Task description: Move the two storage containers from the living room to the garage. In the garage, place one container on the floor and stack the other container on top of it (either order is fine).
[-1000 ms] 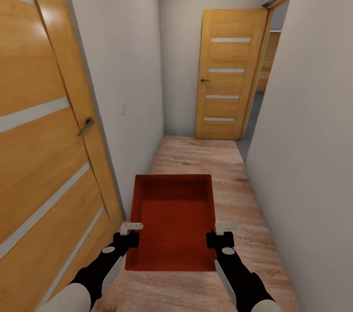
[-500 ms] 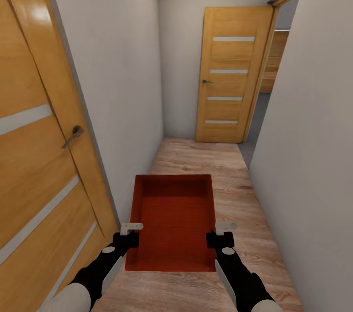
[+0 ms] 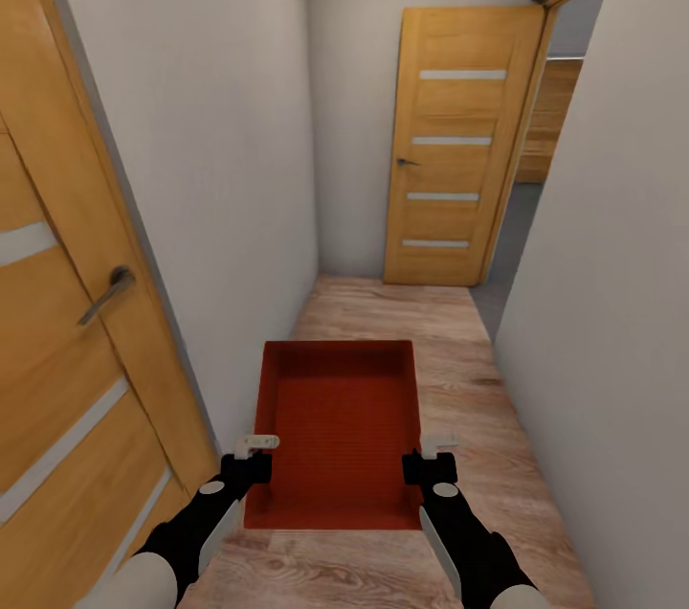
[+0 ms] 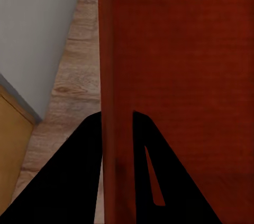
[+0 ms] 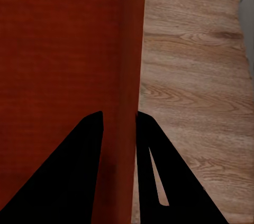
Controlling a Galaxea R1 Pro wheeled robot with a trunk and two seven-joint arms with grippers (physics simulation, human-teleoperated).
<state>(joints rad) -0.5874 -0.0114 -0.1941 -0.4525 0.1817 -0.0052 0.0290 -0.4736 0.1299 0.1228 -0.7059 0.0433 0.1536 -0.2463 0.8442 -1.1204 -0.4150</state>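
An orange-red storage container (image 3: 337,427) hangs level in front of me above the light wood-plank floor of a narrow hallway. My left gripper (image 3: 255,456) is shut on its left wall, and in the left wrist view the dark fingers (image 4: 84,171) straddle that red wall (image 4: 115,76). My right gripper (image 3: 428,456) is shut on the right wall, whose red edge (image 5: 129,76) runs between the fingers (image 5: 151,166) in the right wrist view. The ribbed inside bottom holds nothing. The second container is out of view; a grey floor, likely the garage's, shows through the doorway on the right.
White walls (image 3: 230,159) close in on both sides. A wooden panel door (image 3: 67,303) with a metal handle (image 3: 107,293) stands close at the left. Another wooden door (image 3: 457,149) stands open at the hallway's far end, beside a doorway (image 3: 536,197) on the right.
The whole view has shifted: I have rolled forward along the hallway, the left door sliding back past me and the far door growing nearer. Both grippers keep the same hold on the container.
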